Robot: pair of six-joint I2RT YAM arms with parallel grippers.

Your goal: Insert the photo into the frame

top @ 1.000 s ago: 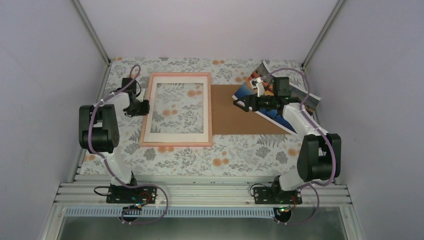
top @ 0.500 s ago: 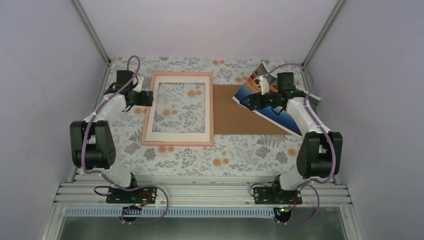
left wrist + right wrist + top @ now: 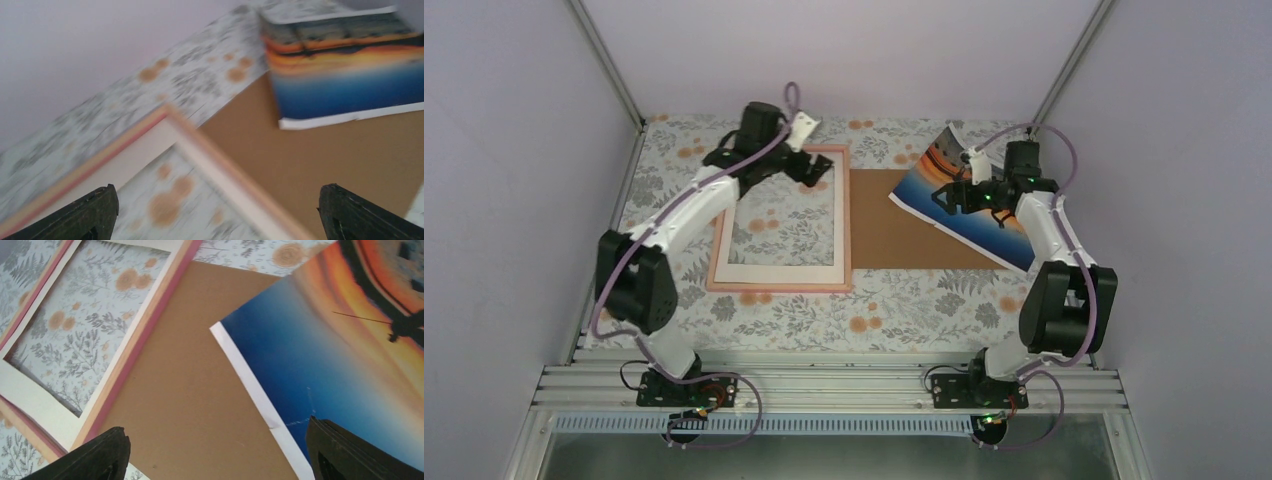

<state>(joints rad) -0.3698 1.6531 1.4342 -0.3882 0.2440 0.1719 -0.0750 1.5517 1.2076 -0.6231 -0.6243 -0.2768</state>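
Just beneath the right hand (image 3: 225, 452) (fingers spread apart) lies the photo (image 3: 325, 355).

Floral-patterned table (image 3: 904, 310), on which a pink frame (image 3: 774, 287) and a brown backing board (image 3: 894, 235) were laid flat side by side; the photo (image 3: 969, 215) was rested across the board's right part, its far corner apparently lifted.

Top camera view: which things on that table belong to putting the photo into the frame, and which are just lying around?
Belong to the job: the photo; the frame; brown backing board, partly under the photo.
Just lying about: floral table cover.
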